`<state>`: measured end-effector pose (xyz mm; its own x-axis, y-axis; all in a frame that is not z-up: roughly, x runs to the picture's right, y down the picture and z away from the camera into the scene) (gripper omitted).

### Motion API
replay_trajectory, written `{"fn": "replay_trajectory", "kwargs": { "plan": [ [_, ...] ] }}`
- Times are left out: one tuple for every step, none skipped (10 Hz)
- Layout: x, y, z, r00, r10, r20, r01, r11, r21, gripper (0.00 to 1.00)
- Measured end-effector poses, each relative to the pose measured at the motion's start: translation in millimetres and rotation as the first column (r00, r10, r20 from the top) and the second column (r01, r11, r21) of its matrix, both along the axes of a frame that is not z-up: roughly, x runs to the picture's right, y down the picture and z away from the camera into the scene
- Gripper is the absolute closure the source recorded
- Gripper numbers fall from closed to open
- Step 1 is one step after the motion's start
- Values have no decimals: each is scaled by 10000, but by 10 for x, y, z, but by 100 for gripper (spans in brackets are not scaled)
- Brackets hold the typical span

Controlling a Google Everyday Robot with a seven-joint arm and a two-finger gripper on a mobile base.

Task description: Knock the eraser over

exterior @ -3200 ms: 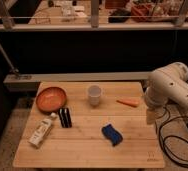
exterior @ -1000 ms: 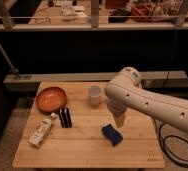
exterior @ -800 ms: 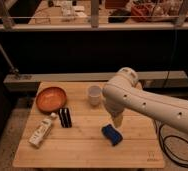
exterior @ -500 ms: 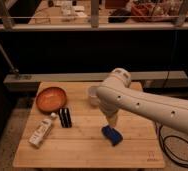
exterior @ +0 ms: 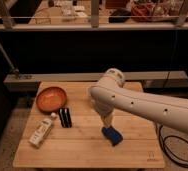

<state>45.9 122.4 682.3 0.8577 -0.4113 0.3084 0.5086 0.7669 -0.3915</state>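
Your gripper (exterior: 107,121) hangs well above the sponge (exterior: 112,135), spread or closed you cannot tell, eraser (exterior: 65,117) upright near the bowl (exterior: 51,98), untouched

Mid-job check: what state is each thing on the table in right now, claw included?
Eraser: standing upright, not yet knocked over.
White bottle: lying on its side.
Orange bowl: upright, looks empty.
Blue sponge: lying flat.
Claw: well above the Blue sponge, right of the Eraser, not touching it.
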Motion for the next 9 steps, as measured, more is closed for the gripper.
{"fn": "replay_trajectory", "kwargs": {
  "plan": [
    [-17,6,14,9999,-62,123,62,10000,-5,20],
    [-52,15,36,9997,-113,219,113,9999,-5,20],
    [-114,27,55,9993,-177,335,177,9998,-9,20],
    [-175,40,82,9987,-253,448,253,9997,-3,20],
    [-208,38,92,9983,-276,505,276,9996,8,20],
    [-211,40,104,9981,-270,550,270,9996,13,20],
    [-225,57,130,9974,-291,664,291,9996,20,20],
    [-251,67,152,9967,-324,746,323,9995,32,20],
    [-293,73,167,9957,-375,842,373,9993,48,20]
  ]
}}
